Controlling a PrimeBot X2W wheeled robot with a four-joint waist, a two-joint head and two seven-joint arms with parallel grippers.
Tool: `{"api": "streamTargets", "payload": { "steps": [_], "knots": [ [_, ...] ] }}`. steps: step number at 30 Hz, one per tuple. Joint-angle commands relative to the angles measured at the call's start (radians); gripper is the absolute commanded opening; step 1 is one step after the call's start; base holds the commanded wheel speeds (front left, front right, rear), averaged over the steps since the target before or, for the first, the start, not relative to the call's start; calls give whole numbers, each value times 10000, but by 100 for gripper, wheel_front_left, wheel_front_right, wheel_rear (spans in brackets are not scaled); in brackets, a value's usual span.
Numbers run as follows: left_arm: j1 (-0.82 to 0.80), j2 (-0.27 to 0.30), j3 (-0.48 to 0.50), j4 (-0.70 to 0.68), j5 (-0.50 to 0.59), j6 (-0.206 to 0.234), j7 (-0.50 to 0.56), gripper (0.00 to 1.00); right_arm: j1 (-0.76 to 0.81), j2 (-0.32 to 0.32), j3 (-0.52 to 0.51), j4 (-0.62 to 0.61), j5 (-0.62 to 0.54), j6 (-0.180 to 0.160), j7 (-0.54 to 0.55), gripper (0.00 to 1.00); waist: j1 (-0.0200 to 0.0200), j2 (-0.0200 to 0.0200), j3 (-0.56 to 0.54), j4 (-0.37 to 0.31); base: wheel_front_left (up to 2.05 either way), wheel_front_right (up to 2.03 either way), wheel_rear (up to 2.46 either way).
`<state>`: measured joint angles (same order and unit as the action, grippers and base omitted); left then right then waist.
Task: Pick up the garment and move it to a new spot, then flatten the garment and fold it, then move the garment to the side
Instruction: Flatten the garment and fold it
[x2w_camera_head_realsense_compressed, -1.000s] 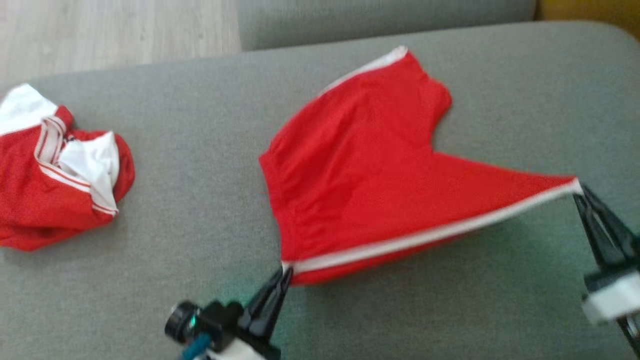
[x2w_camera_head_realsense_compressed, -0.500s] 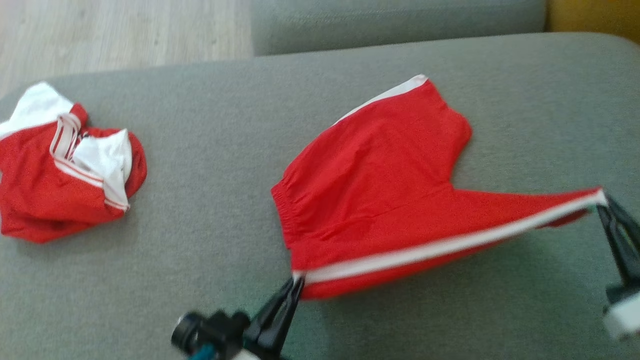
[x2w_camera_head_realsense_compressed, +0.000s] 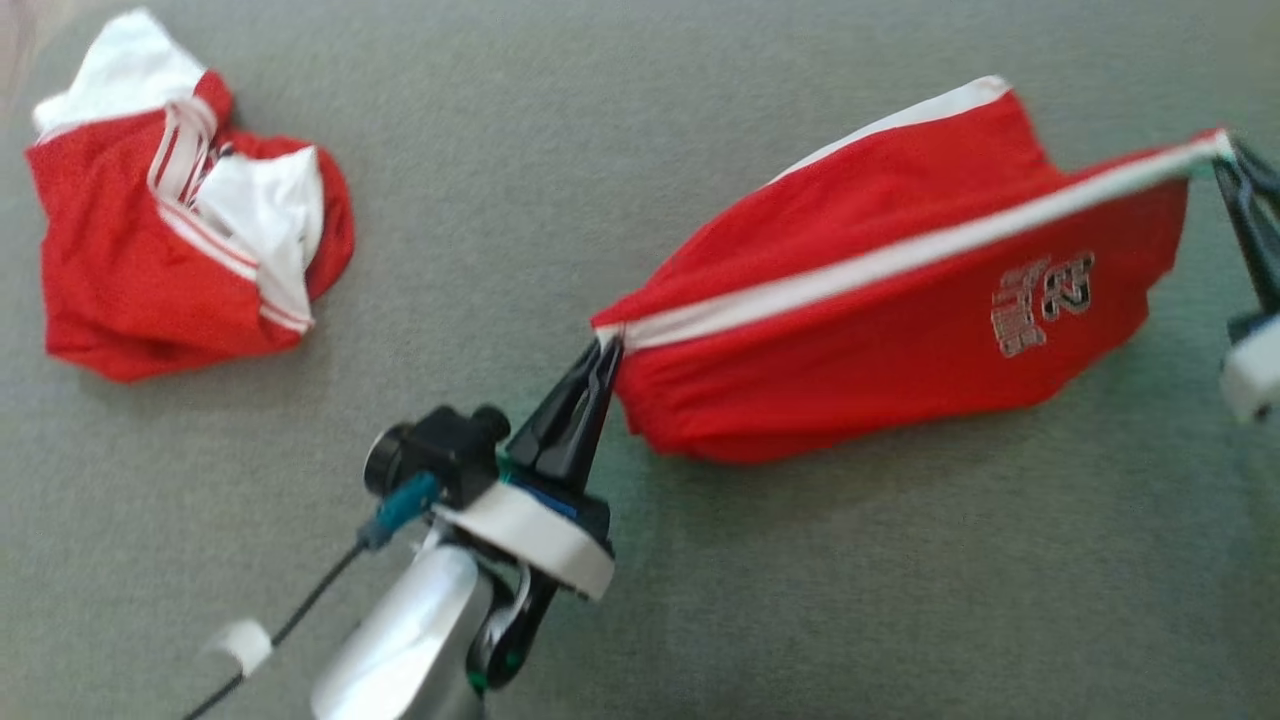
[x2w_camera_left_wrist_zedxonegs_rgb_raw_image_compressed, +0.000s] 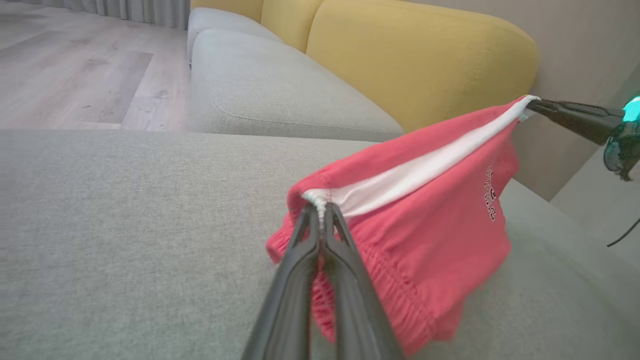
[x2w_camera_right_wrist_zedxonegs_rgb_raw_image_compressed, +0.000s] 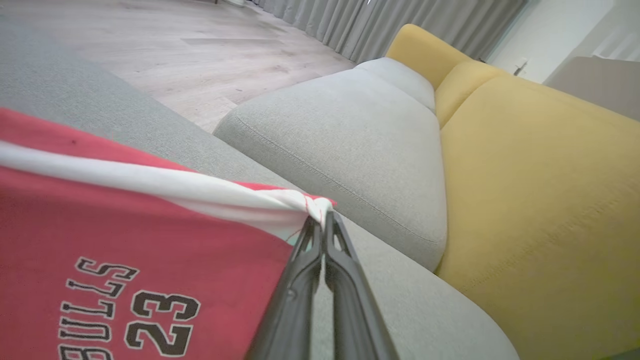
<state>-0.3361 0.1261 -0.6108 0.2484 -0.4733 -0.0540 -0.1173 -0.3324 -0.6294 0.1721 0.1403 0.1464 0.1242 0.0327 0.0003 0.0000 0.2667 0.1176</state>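
The garment is a pair of red shorts with a white side stripe and a printed number. It hangs folded over, stretched between my two grippers above the grey cushion. My left gripper is shut on the waistband end of the stripe. My right gripper is shut on the leg-hem end. The lower fold of the garment sags toward the cushion. In the right wrist view the print on the garment faces the camera.
A second red and white garment lies crumpled at the far left of the grey cushion. Another grey cushion and yellow backrests stand beyond, with wooden floor to the left.
Both grippers have lifted the striped edge of the garment off the cushion and carried it away from me, folding it over so the printed side shows. The head camera has tilted downward.
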Motion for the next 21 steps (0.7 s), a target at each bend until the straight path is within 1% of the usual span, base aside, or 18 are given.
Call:
{"api": "streamTargets", "payload": {
  "steps": [1, 2, 10, 14, 15, 16, 17, 18, 19, 20, 21],
  "knots": [
    [-575, -11, 431, -59, -138, -78, -109, 0, -671, -512, 427, 149, 206, 65, 68, 0, -3, 0, 366, 353, 0, 0, 0],
    [-575, -11, 431, -59, -138, -78, -109, 0, -671, -512, 427, 149, 206, 65, 68, 0, -3, 0, 366, 353, 0, 0, 0],
    [-1727, -321, 309, 931, -506, -410, -59, 0, -3095, -899, 2458, 1989, 891, 65, 441, 0, -3, 0, 986, 872, 0, 0, 0],
    [-2314, -485, 188, 1514, -646, -488, -86, 0, -4099, -794, 3232, 2908, 1168, 65, 424, 0, -3, 0, 1225, 1024, 0, 0, 0],
    [-2551, -548, 140, 1805, -735, -518, -136, 1, -4521, -672, 3474, 3376, 1226, 65, 318, 3, -3, 0, 1320, 1064, 0, 0, 0],
    [-2658, -576, 119, 1945, -785, -530, -169, 22, -4706, -584, 3587, 3604, 1250, 65, 238, 23, -3, 0, 1361, 1071, 0, 0, 0],
    [-2756, -599, 96, 2079, -828, -542, -212, 37, -4869, -484, 3692, 3825, 1282, 65, 145, 37, -3, 0, 1391, 1069, 0, 0, 0],
    [-2845, -619, 78, 2213, -869, -548, -246, 49, -5011, -376, 3791, 4025, 1332, 65, 31, 77, -3, 0, 1419, 1060, 0, 0, 0],
    [-2927, -635, 55, 2334, -898, -556, -296, 95, -5141, -277, 3878, 4208, 1388, 65, -117, 100, -3, 0, 1441, 1045, 0, 0, 0],
    [-2992, -649, 33, 2454, -931, -563, -340, 100, -5239, -182, 3958, 4383, 1440, 65, -253, 100, -3, 0, 1447, 1023, 0, 0, 0],
    [-3039, -661, 27, 2575, -965, -561, -389, 100, -5306, -87, 4004, 4536, 1499, 65, -398, 100, -3, 0, 1438, 996, 0, 0, 0]
  ]
}}
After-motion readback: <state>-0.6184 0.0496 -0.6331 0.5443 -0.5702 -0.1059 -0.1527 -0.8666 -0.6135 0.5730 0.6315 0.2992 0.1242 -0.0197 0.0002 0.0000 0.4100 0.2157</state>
